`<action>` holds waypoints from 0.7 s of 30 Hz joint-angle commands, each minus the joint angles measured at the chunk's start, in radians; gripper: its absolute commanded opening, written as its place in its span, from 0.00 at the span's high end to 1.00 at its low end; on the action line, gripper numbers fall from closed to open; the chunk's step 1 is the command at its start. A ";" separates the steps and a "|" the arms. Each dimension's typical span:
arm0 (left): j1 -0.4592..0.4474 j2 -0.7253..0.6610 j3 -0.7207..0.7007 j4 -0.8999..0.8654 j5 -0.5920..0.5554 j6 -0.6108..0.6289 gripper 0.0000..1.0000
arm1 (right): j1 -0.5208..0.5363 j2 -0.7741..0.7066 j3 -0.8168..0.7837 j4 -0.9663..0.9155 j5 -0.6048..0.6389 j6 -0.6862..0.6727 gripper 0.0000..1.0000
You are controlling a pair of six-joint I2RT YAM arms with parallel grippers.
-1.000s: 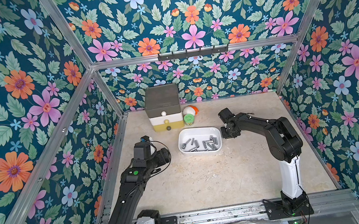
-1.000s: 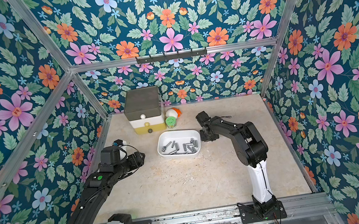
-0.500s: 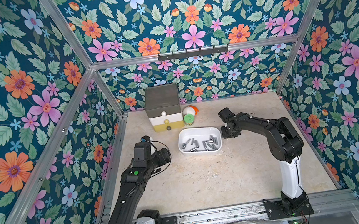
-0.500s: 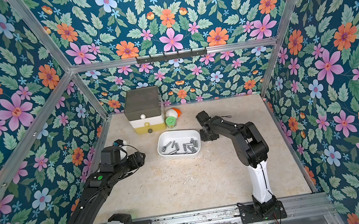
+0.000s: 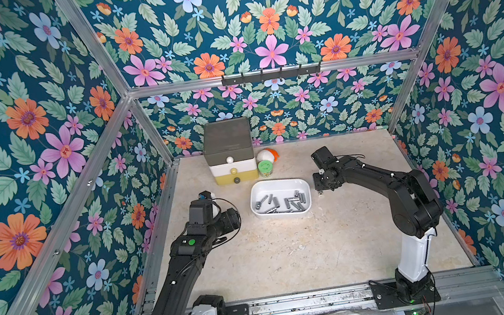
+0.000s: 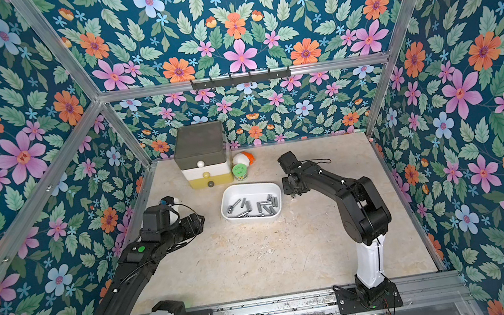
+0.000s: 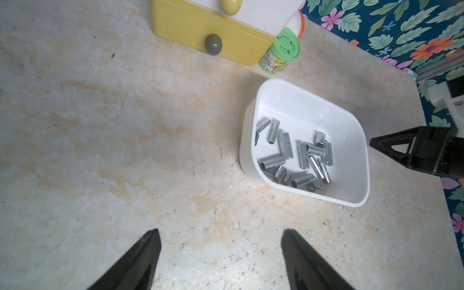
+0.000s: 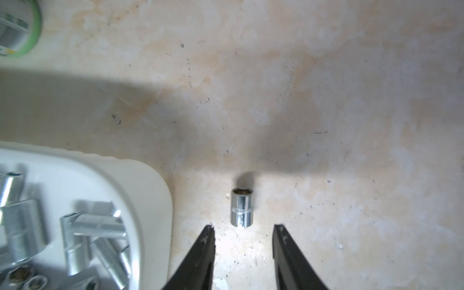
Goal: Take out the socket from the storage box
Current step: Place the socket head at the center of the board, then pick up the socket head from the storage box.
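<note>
Right gripper [image 8: 243,226]: found with jaws parted, gripping nothing. Noted one short chromed steel hex socket [image 8: 242,211] on the mottled beige stone-look tabletop [image 8: 326,100], just ahead of the black fingertips [image 8: 208,233] and in line with the gap, with clear space on either side. It lay on its side. Placed it outside the shallow white plastic storage box [image 8: 150,180], just beside a rounded corner and apart from the wall.

Saw in both top views the same gripper low over the table, next to the box's short end on the right arm's side. Counted many more plain grey metal sockets [image 7: 301,155] loose on the box floor, some overlapping.

Left gripper [image 7: 219,231]: recorded with jaws spread wide and empty, over bare tabletop, well apart from the box.

Logged the box in front of the stacked grey, white and yellow drawer tower [image 5: 230,154], near a small round green-lidded jar [image 5: 266,167] just beside the tower's base.
</note>
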 commanded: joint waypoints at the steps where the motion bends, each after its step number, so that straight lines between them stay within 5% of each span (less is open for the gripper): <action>1: -0.003 0.002 0.001 -0.003 -0.011 -0.003 0.18 | 0.001 -0.061 -0.038 0.028 0.016 0.026 0.57; 6: -0.009 0.003 0.004 -0.003 -0.016 -0.003 0.18 | 0.001 -0.217 -0.207 0.149 0.013 0.033 0.57; 14: -0.020 0.027 0.043 0.006 0.004 -0.006 0.23 | 0.001 -0.598 -0.687 0.563 0.081 0.042 0.57; 21: -0.251 0.244 0.178 0.073 -0.152 -0.062 0.25 | 0.003 -0.809 -0.975 0.804 0.097 0.069 0.57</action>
